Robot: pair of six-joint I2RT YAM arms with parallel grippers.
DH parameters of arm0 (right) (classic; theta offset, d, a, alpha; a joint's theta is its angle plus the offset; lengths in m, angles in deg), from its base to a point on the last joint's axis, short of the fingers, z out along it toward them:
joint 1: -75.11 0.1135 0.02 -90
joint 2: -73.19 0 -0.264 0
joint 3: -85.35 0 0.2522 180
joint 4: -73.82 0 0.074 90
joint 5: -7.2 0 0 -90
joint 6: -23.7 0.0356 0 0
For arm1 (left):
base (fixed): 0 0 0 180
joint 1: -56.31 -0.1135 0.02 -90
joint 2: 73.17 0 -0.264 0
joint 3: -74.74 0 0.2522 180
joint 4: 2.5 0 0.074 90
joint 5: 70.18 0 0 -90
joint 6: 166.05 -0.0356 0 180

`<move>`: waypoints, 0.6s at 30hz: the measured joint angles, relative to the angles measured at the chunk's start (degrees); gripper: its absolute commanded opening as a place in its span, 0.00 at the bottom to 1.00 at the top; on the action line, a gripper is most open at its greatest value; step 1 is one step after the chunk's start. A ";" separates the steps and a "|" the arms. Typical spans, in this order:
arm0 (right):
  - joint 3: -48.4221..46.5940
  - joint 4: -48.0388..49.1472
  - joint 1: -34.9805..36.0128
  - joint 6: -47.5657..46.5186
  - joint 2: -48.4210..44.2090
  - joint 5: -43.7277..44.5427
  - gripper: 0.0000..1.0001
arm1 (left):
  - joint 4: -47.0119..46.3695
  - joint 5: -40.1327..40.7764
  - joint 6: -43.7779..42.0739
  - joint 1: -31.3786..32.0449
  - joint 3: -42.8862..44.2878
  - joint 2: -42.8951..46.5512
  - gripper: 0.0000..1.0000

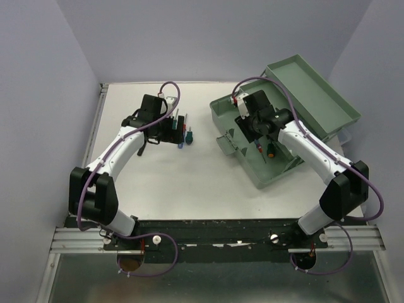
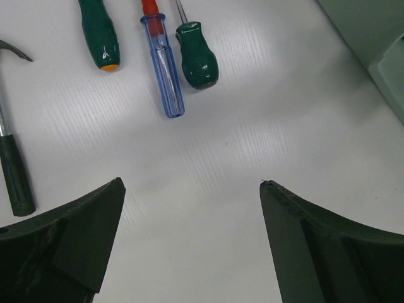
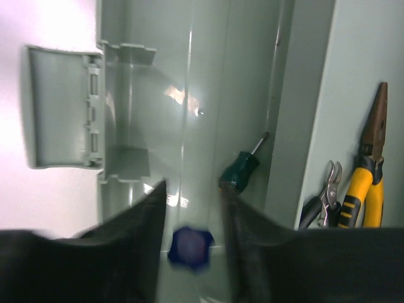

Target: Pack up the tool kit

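Right claw (image 3: 192,184) over the toolbox (image 3: 126,95), left claw (image 2: 191,182) outside.
Left gapes wide, screwdrivers (image 2: 197,60) just ahead; right flanks a blurred blue handle (image 3: 189,247), grip I cannot tell.

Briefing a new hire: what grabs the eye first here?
The open toolbox at the table's right rear, with the right claw inside it above a blue handle and a green screwdriver; yellow pliers lie nearby. Left claw gapes over the table, near three screwdrivers and a hammer.

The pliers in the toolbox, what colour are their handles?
The pliers have yellow-and-black handles; clearest in the right wrist view.
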 measured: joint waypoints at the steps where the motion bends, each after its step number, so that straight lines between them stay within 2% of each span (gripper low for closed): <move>1: 0.46 0.04 0.00 -0.04 0.26 0.22 0.69 | 0.46 0.02 0.22 0.13 0.35 -1.60 0.87; 4: 1.38 0.20 0.00 0.26 0.09 0.59 0.71 | 2.03 0.94 0.46 0.81 1.70 -4.87 0.86; 6: 1.79 0.90 0.00 0.39 -0.50 0.70 0.71 | 2.89 1.57 0.44 1.68 2.51 -6.80 0.72; 7: 2.10 1.16 0.00 0.59 -1.03 0.68 0.70 | 3.41 2.14 0.46 2.16 3.13 -7.87 0.69; 18: 8.28 5.84 0.00 4.28 -15.50 -2.84 0.69 | 7.80 9.18 0.17 4.94 13.18 -19.26 0.69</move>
